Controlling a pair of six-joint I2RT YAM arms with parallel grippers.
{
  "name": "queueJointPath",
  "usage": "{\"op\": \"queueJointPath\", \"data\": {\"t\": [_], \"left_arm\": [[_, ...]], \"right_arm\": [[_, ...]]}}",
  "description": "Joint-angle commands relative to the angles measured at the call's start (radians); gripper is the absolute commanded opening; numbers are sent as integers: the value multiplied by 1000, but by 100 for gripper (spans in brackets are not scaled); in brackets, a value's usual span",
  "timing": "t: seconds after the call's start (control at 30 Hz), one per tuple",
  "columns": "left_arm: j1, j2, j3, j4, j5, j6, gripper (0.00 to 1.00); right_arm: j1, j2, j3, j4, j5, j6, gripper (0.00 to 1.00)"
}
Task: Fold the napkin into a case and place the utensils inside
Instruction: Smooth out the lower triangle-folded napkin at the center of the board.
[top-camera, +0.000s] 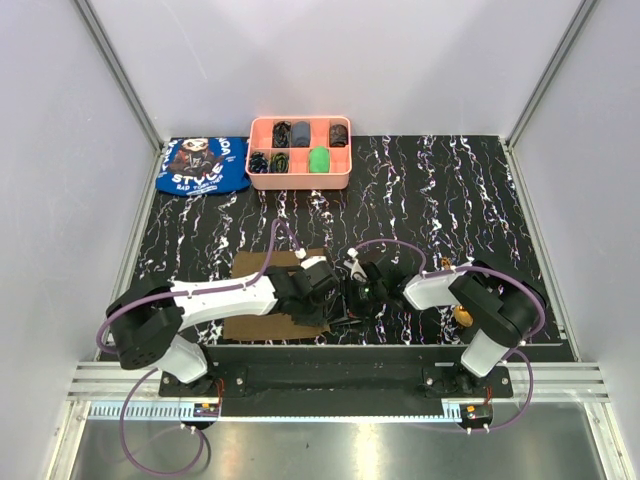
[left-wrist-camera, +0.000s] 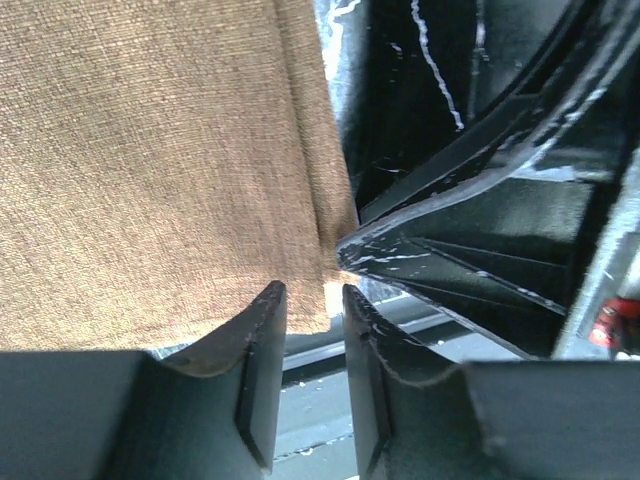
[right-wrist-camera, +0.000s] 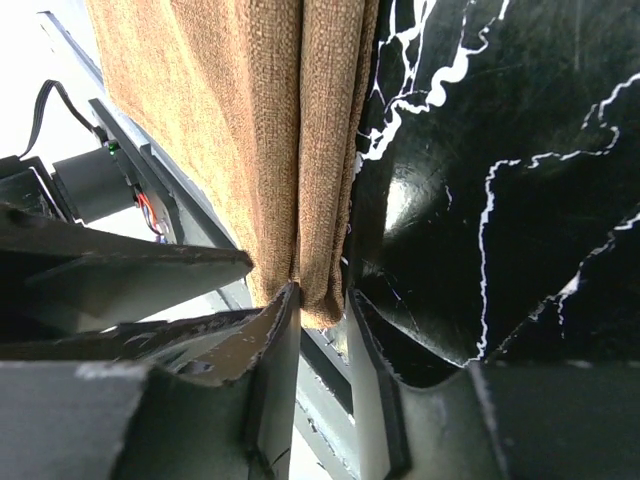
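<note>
Olive-brown woven cloth, coarse and matte: the napkin (top-camera: 262, 326), one item, lying flat on the black white-veined tabletop (top-camera: 450, 200) against its near edge, left of centre, partly covered by the left arm. Condition: along its right edge we note a narrow lengthwise pleat, the cloth doubled on itself into a soft ridge that runs down to the near right corner, and that corner sits right at the tabletop's near edge. Both grippers meet at this one corner. Left gripper (left-wrist-camera: 314, 300): jaws narrowed, the cloth's edge between the tips with a sliver of gap on one side, so we cannot tell whether it has bitten. Right gripper (right-wrist-camera: 325, 305): jaws drawn in on the pleated corner, which fills the space between the tips, and we read this as a pinch on the napkin. Hazards, in our judgement: the bite is shallow on both sides, so the corner could slip free on the first lift. A tip catching only one layer of the pleat would pull the fold apart. Two sets of fingers crowded on one corner could knock each other. A pull toward the near edge could drag the cloth off the tabletop. Also entered: a small gold-brown piece (top-camera: 462, 316) near the near right corner, half hidden by the right arm, probably one of the utensils, well apart from the napkin. A pink compartment tray (top-camera: 300, 183) is at the far edge and a blue printed cloth (top-camera: 200, 165) is in the far left corner.
</note>
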Motion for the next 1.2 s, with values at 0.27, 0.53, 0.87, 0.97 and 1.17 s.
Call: {"op": "queueJointPath", "data": {"t": [0.27, 0.53, 0.87, 0.97, 1.17], "left_arm": [[-7, 72, 35, 1, -26, -8, 23], [-8, 66, 88, -5, -31, 19, 0], [-10, 82, 107, 15, 38, 18, 0], [-12, 99, 96, 41, 54, 18, 0], [-10, 14, 82, 42, 36, 27, 17]], "right_arm": [[8, 19, -25, 106, -26, 25, 24], [27, 29, -44, 139, -32, 42, 16], [28, 8, -70, 165, -14, 82, 10], [28, 5, -80, 175, -2, 97, 10], [28, -33, -88, 119, 33, 93, 16]]}}
